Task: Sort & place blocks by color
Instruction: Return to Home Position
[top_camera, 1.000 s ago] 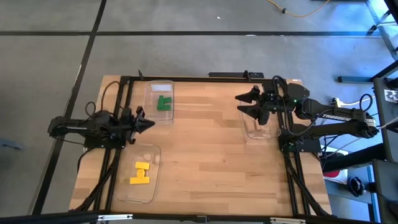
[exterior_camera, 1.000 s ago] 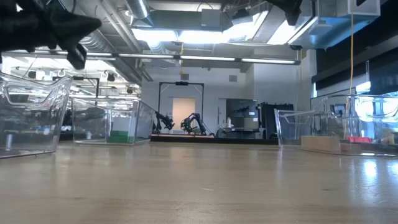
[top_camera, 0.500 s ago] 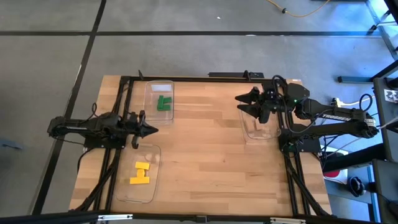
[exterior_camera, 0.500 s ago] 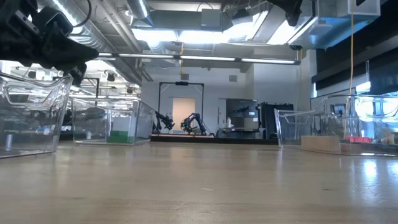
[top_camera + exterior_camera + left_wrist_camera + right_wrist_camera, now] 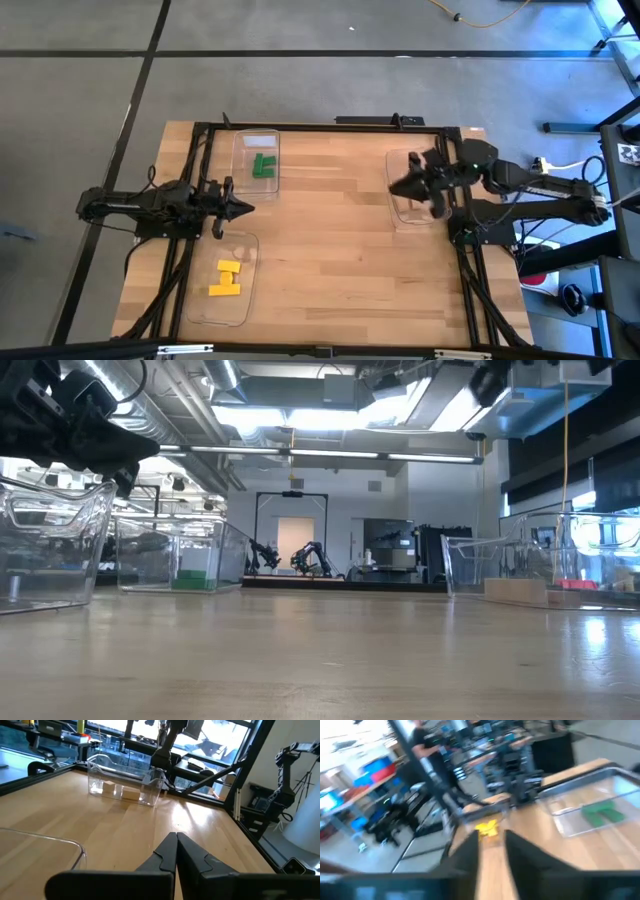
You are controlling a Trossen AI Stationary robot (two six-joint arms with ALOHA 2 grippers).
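With green blocks (image 5: pixel 264 165) and yellow blocks (image 5: pixel 227 279) sorted apart, the left end effector (image 5: pixel 240 208) rests closed, empty; the right end effector (image 5: pixel 400 188), blurred, seems parted, empty.

Wooden table (image 5: pixel 330 270), three clear plastic trays (image 5: pixel 255 190) on it, grey floor (image 5: pixel 80 100) around

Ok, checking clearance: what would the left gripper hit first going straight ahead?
Likely nothing near: the left gripper points across bare table, just beside the far clear tray, toward the black frame; depth unclear.
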